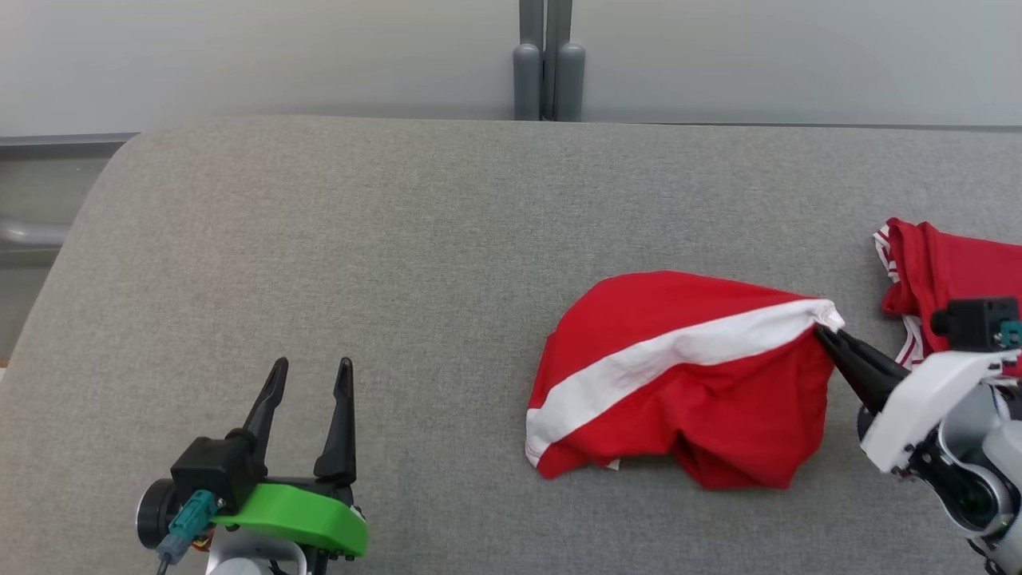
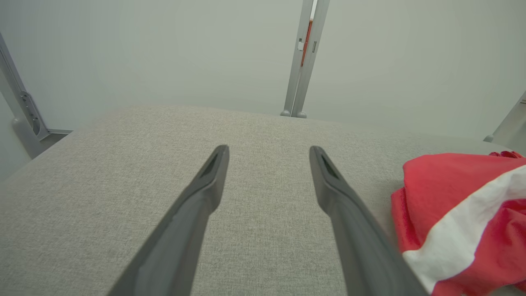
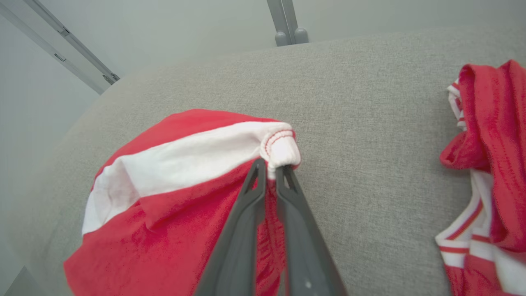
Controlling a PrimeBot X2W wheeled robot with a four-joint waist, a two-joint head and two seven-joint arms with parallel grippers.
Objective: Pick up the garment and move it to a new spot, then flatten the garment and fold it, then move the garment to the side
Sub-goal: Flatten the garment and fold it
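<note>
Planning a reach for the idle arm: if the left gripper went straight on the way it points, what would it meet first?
Likely only bare grey cushion ahead of the open left gripper; the red garment lies off to its right, though depth is unclear.

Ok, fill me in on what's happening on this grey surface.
The robot is at the pick-up stage. Its right gripper has its jaws pinched shut on the white-edged corner of the crumpled red garment with a white band, which lies in a heap, not yet flattened, on the grey fabric-covered surface. The left gripper sits off to the left with jaws open, touching nothing. A second red garment with striped trim lies at the right edge.
</note>
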